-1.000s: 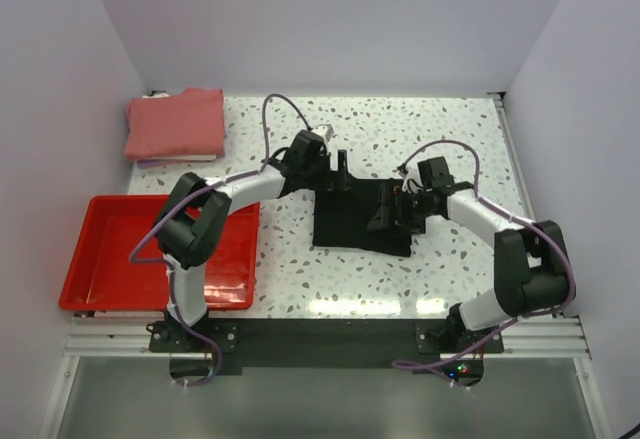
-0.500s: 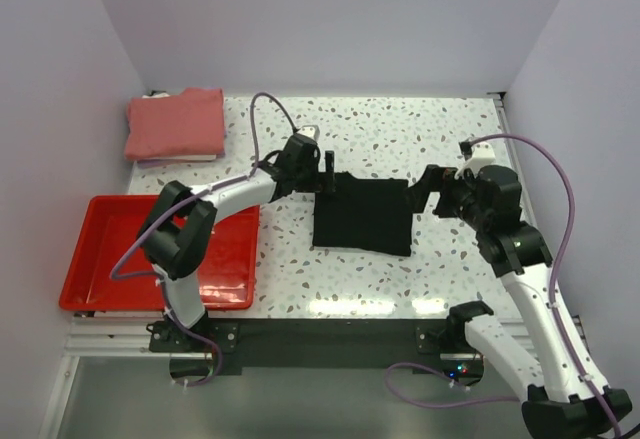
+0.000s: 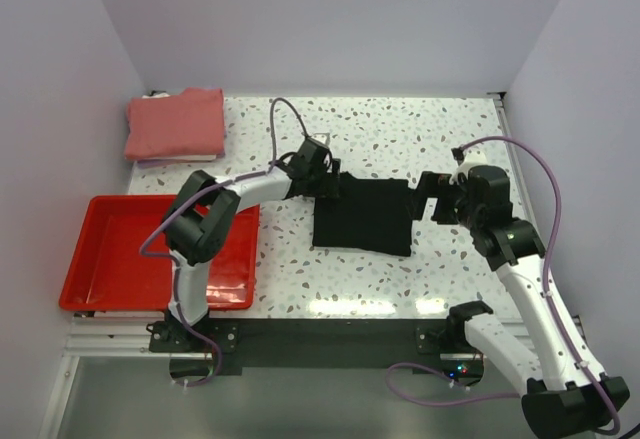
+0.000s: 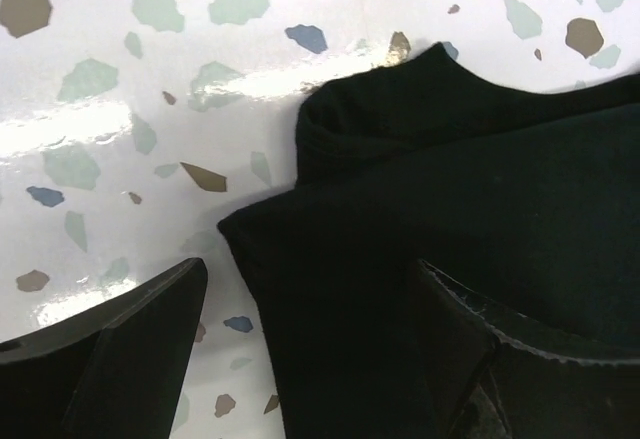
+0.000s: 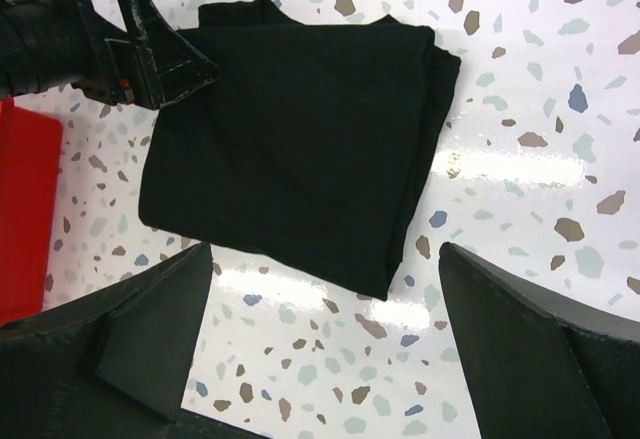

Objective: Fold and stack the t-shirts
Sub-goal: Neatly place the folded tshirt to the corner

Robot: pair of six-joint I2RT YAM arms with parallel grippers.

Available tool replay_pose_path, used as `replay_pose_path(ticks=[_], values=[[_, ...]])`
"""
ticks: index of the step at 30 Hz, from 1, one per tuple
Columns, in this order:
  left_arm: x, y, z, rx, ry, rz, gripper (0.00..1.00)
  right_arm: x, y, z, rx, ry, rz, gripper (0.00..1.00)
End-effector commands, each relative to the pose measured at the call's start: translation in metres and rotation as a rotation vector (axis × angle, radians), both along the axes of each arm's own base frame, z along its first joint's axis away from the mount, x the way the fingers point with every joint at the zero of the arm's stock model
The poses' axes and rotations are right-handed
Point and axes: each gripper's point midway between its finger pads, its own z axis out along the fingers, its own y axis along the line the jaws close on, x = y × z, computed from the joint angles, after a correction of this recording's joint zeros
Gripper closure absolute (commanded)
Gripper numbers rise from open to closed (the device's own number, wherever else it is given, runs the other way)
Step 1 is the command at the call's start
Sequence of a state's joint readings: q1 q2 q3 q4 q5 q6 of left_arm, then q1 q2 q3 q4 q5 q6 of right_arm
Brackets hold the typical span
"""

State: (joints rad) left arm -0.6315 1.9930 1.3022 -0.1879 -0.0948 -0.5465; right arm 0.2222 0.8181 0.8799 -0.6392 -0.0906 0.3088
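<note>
The black t-shirt [image 3: 362,217] lies folded into a rectangle in the middle of the speckled table. My left gripper [image 3: 326,181] is low at its far left corner. In the left wrist view the jaws stand wide apart astride that corner of the black cloth [image 4: 450,159], one finger [image 4: 120,359] over bare table and the other over the shirt. My right gripper [image 3: 432,199] hovers open just right of the shirt. Its wrist view shows the whole black fold [image 5: 290,139] ahead of its empty fingers [image 5: 540,349]. The salmon-pink t-shirt [image 3: 175,124] lies folded at the back left corner.
A red plastic tray [image 3: 110,259] sits at the front left, its edge showing in the right wrist view [image 5: 20,209]. White walls close the table on three sides. The left arm's purple cable arches above the shirt's far left corner.
The right arm has drawn back off the black shirt to the right and risen. The left gripper has stayed at the shirt's far left corner and settled lower over it.
</note>
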Motion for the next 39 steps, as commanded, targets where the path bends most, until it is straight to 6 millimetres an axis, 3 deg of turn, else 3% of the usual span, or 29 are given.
replay_pose_path(ticks=[1,9,12,16,21,23,26,33,39], values=[[-0.001,-0.016,-0.003,0.025,-0.013,-0.045,0.16,0.0,-0.004,-0.002,-0.021,-0.005,-0.009,0.01],[-0.007,-0.022,-0.026,0.151,-0.012,-0.048,0.3,0.004,-0.001,-0.008,-0.024,0.022,0.002,0.01],[-0.011,-0.023,-0.041,0.186,0.015,-0.064,0.4,0.003,-0.003,-0.012,-0.035,0.048,-0.003,0.01],[-0.012,-0.017,-0.059,0.25,0.04,-0.041,0.61,0.002,-0.003,-0.016,-0.034,0.055,-0.005,0.01],[-0.014,-0.012,-0.068,0.307,0.033,-0.019,1.0,0.006,-0.003,-0.015,-0.038,0.044,-0.008,0.01],[-0.012,-0.01,-0.064,0.313,0.023,-0.012,1.0,0.008,-0.004,-0.017,-0.038,0.049,-0.016,0.01],[0.001,-0.006,-0.039,0.331,-0.049,0.021,1.0,0.008,-0.005,-0.023,-0.046,0.065,-0.025,0.01],[0.042,0.012,0.074,0.378,-0.348,0.13,1.0,0.014,-0.023,-0.022,-0.063,0.011,-0.143,0.01],[0.076,0.06,0.122,0.578,-0.459,0.245,1.0,0.016,-0.033,-0.019,-0.068,-0.047,-0.21,0.01]])
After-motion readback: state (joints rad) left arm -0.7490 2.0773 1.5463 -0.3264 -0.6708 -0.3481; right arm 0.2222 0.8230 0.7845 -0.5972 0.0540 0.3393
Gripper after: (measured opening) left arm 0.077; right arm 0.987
